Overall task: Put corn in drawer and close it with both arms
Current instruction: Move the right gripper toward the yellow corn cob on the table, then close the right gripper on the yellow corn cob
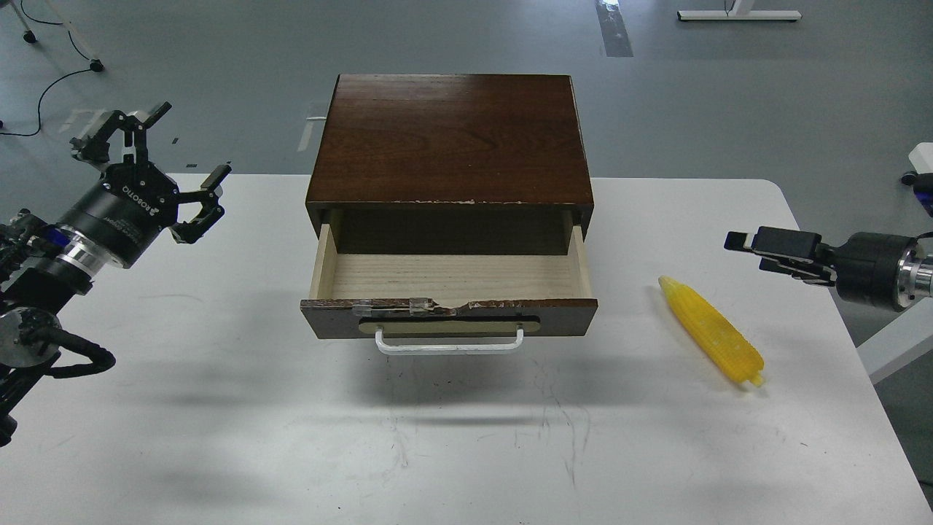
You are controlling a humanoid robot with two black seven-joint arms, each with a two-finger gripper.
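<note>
White bench, dark-brown wooden cabinet at its far middle. The drawer stands pulled out toward us, pale wood interior showing, nothing lying in it. Its front top edge is chipped, with a strip of clear tape near the left; a white bar handle hangs on a beige oval plate.

The corn lies flat on the bench to the right of the drawer, apart from it, tapered tip pointing away and left, blunt end nearer us.

Our left gripper hovers above the bench's far-left corner, well clear of the cabinet, fingers spread wide, holding nothing.

Our right gripper comes in from the right edge, above and right of the corn, not touching it. It points left and is seen side-on; we cannot tell whether its fingers are spread or together.

Grey floor beyond the bench, with black cables at far left.
</note>
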